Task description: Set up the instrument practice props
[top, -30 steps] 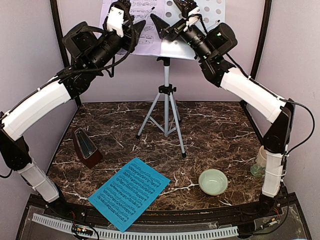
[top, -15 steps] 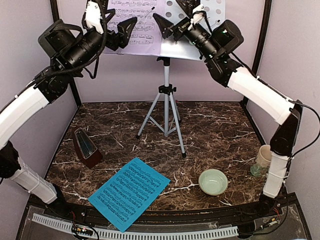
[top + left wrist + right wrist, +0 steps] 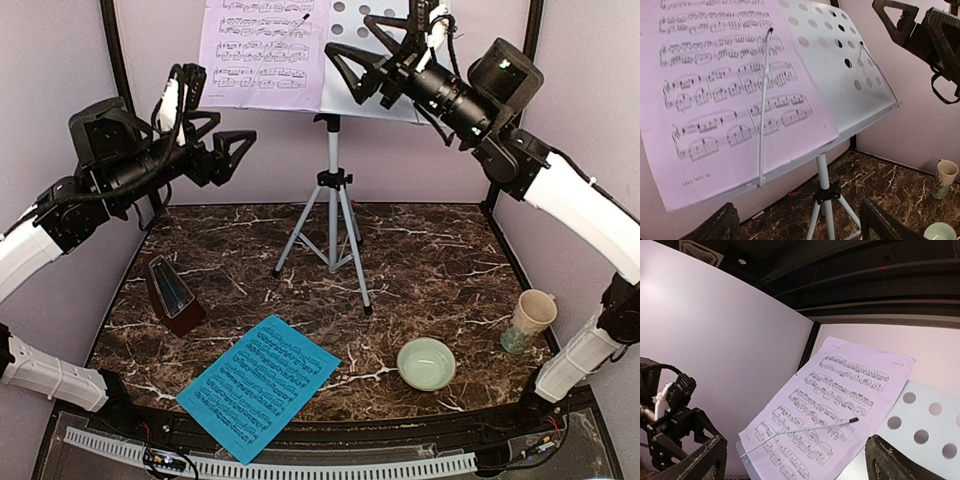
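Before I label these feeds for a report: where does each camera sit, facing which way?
Top external: above and behind the robot, looking down over the table and music stand; left arm and right arm show.
Left wrist: up on the left, facing the lavender page; left fingertips below.
Right wrist: up on the right, facing that page; right fingertips below.
Shared: both wrist views hold the page.

Glossy marbled table (image 3: 430, 250); matt lavender paper page (image 3: 250, 90); silvery metal stand (image 3: 333, 160).
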`<state>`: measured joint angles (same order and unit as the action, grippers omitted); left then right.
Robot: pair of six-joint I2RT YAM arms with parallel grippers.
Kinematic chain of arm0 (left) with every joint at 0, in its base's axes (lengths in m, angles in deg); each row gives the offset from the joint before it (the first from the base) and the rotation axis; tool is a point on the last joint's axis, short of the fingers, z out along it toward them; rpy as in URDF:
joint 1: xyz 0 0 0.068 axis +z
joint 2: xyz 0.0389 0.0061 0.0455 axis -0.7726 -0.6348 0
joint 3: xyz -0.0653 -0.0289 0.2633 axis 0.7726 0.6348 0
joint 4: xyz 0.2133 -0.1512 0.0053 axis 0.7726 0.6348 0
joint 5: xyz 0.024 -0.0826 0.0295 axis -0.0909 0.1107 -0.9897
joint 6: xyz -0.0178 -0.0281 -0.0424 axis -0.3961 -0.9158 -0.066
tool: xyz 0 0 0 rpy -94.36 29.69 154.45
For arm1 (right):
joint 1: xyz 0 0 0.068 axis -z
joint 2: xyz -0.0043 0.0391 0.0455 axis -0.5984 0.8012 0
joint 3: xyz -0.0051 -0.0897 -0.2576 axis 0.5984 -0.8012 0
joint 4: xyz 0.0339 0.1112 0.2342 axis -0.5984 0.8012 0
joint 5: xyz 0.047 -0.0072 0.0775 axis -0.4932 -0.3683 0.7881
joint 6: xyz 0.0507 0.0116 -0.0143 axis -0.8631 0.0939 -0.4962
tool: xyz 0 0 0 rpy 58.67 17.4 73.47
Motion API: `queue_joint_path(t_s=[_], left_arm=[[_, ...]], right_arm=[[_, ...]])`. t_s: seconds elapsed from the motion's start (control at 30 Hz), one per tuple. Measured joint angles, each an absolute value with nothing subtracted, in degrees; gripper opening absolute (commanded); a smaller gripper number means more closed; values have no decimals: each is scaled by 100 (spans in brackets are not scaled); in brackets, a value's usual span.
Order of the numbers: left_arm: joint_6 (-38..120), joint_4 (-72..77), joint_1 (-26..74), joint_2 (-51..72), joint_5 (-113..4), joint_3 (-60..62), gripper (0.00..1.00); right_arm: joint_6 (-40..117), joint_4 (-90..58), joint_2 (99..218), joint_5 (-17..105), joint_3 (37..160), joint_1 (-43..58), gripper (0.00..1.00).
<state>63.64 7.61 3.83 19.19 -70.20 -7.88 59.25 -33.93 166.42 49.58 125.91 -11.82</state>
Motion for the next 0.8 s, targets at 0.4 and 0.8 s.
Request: queue_joint_path(t_s=[0.4, 0.8], left_arm=[[4777, 1657, 717, 2271, -6097, 1689, 88], [3614, 1274, 1349, 1899, -4478, 3413, 84]], right_arm=[[4292, -3048, 15560, 4783, 9518, -1731, 85], [3074, -2814, 16399, 4809, 8323, -1941, 66]])
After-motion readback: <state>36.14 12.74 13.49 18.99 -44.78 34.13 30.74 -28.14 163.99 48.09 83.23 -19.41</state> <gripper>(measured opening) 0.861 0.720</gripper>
